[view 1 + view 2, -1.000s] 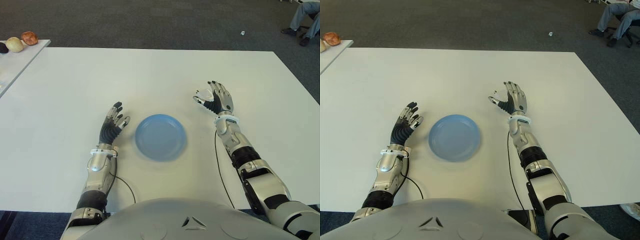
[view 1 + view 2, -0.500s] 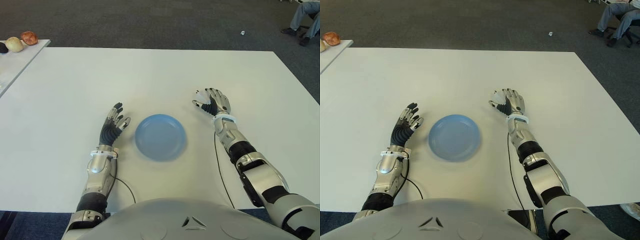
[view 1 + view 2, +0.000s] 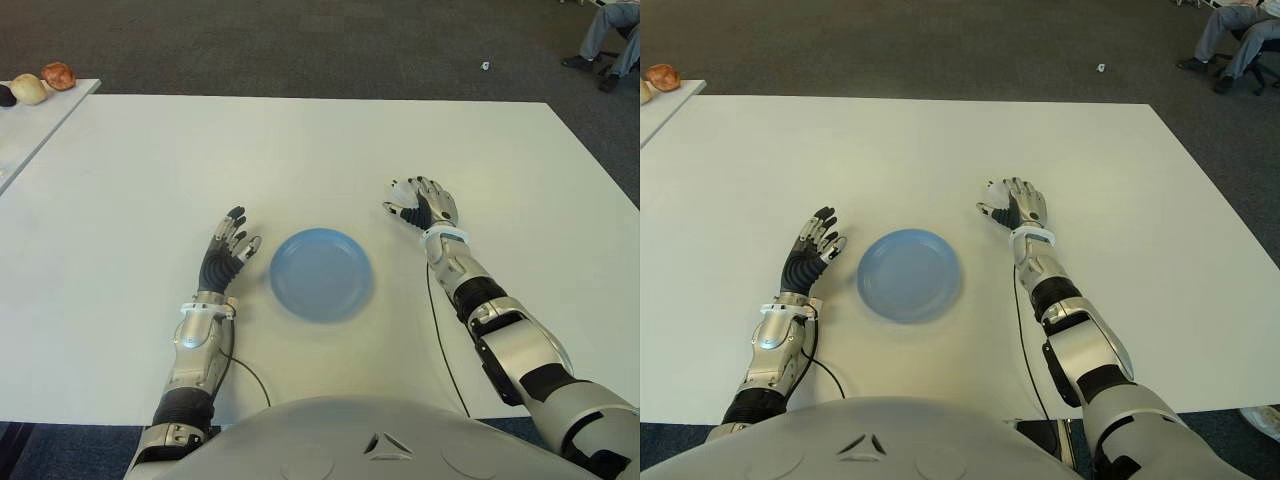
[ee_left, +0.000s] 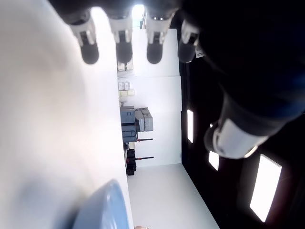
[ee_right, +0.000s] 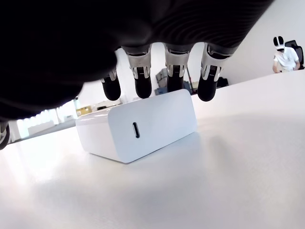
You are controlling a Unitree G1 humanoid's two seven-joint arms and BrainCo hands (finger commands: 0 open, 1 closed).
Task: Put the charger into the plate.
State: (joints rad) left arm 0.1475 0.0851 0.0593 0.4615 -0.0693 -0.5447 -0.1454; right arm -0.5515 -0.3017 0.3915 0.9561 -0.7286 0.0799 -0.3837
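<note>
The charger [image 5: 143, 129] is a white block with a small port on its near face, lying on the white table [image 3: 300, 150]. My right hand [image 3: 420, 207] is over it, right of the plate; its fingers [image 5: 143, 86] arch down behind the charger's far top edge without gripping it. In the eye views the charger [image 3: 401, 189] peeks out white by the fingertips. The blue plate [image 3: 321, 273] sits at the table's middle with nothing in it. My left hand [image 3: 228, 245] shows just left of the plate, fingers spread and holding nothing.
A second white table [image 3: 20, 130] at the far left carries a few small round objects [image 3: 45, 85]. A seated person's legs [image 3: 610, 35] show at the far right on dark carpet. A thin cable [image 3: 440, 340] runs along my right forearm.
My right hand has dropped from a raised, spread pose down over the charger, its fingers still spread. The left hand and plate have not moved.
</note>
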